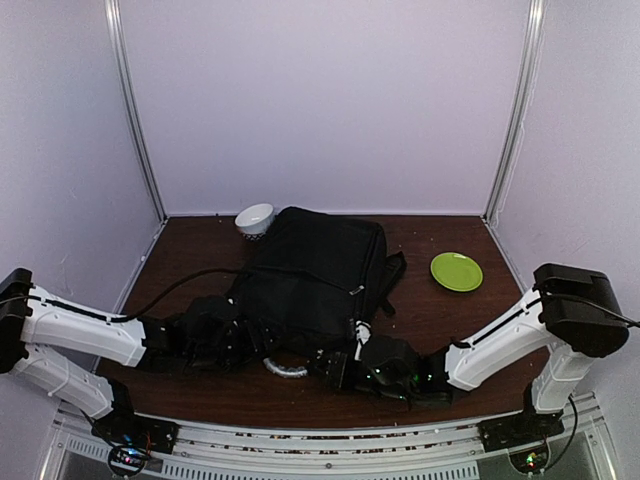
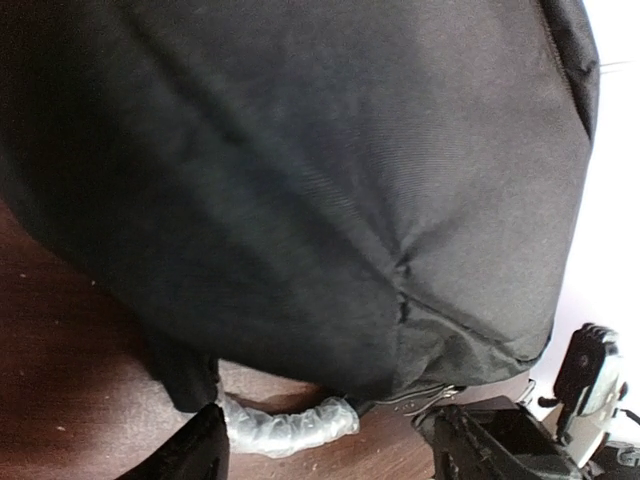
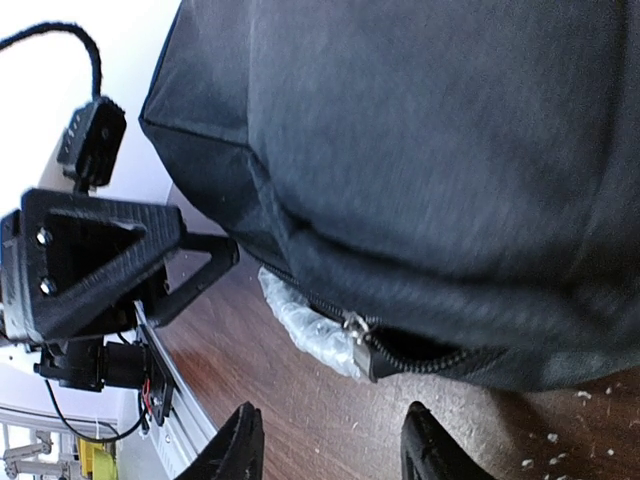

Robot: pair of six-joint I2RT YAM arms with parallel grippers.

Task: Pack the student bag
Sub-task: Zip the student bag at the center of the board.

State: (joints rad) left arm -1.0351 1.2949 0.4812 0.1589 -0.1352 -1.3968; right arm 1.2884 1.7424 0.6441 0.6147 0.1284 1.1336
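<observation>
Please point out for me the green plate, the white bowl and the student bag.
green plate (image 1: 457, 271): top external view, centre of the plate.
white bowl (image 1: 255, 217): top external view, its white outer side.
student bag (image 1: 310, 275): top external view, middle of its black fabric.

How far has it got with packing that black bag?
Early days. Nothing looks packed: the white bowl and green plate sit outside the student bag. In hand: the left gripper and right gripper, both open, are at its near edge by the zipper pull. Opening it and filling it remain.

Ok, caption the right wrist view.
Right hand hovers open by the silver metal zipper pull of a large black fabric backpack.
</observation>
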